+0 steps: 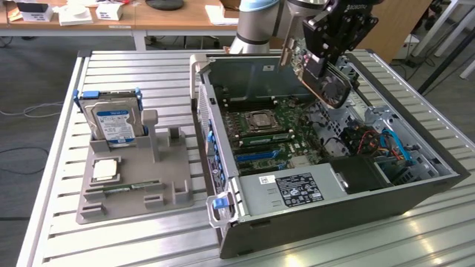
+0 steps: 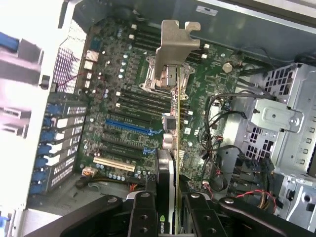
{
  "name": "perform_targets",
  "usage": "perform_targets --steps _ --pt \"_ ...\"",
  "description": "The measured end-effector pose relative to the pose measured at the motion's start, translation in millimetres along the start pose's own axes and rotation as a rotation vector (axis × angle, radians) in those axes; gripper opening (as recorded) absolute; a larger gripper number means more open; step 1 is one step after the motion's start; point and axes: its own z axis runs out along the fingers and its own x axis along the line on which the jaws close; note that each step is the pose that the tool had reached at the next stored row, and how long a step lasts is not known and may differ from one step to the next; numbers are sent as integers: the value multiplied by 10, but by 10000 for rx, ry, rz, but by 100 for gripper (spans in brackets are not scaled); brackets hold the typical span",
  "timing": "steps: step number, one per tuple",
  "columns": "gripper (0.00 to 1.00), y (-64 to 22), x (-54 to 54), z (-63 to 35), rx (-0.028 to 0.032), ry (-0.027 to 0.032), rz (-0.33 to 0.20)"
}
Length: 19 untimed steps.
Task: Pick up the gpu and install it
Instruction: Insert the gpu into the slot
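Setting: a slatted metal bench (image 1: pixel 111 72) is seen with wooden desks (image 1: pixel 171 19) behind it, at the far edge of the room.
Gripper: the gripper (image 1: pixel 321 58) (image 2: pixel 170 210) is closed on the gpu, its fingers (image 2: pixel 143 207) pressed against both flat faces, and is held in the air above the open computer case.
Gpu: the gpu (image 1: pixel 328 80) (image 2: pixel 176 128) is carried clear of the board and is not seated in any slot. In the wrist view it is seen edge-on, its long axis running straight away from the gripper and its grey end bracket (image 2: pixel 175 47) at the far end. In the exterior view it hangs tilted.
Below the gripper: the motherboard (image 1: pixel 275 133) (image 2: pixel 118 94) lies directly beneath, with the expansion slots (image 2: pixel 126 127) off to one side of the card's edge.
Key relation: the card's line is judged to cross the run of the slots rather than lie along it, though foreshortening may exaggerate this.
Around: the computer case (image 1: pixel 415 183) encloses the board, with the power supply (image 1: pixel 293 189) at the end away from the gripper.
Well apart: a grey holder (image 1: pixel 130 200) stands beside the case, far from the gripper. It carries an upright hard drive (image 1: pixel 115 122), a processor chip (image 1: pixel 106 168) and a memory stick (image 1: pixel 122 187).
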Motion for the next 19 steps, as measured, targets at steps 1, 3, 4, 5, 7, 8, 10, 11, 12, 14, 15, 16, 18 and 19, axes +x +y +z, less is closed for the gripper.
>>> perform_targets --steps 1,3,4,5,7,8,10,11,12,14,15,16,18,19 --pt "27 0 0 1 30 8 -142" --pt "27 0 0 4 68 16 -423" --pt "27 0 0 5 84 20 -562" --pt "27 0 0 6 101 25 -701" --pt "27 0 0 6 151 38 -993" --pt "27 0 0 7 180 45 -1148" --pt "27 0 0 8 237 60 -1439" --pt "27 0 0 9 268 68 -1588" --pt "27 0 0 9 301 77 -1732" --pt "27 0 0 10 365 94 -2017" --pt "27 0 0 10 400 104 -2172" --pt "27 0 0 10 433 112 -2316" --pt "27 0 0 10 499 131 -2602" --pt "27 0 0 11 533 140 -2742"
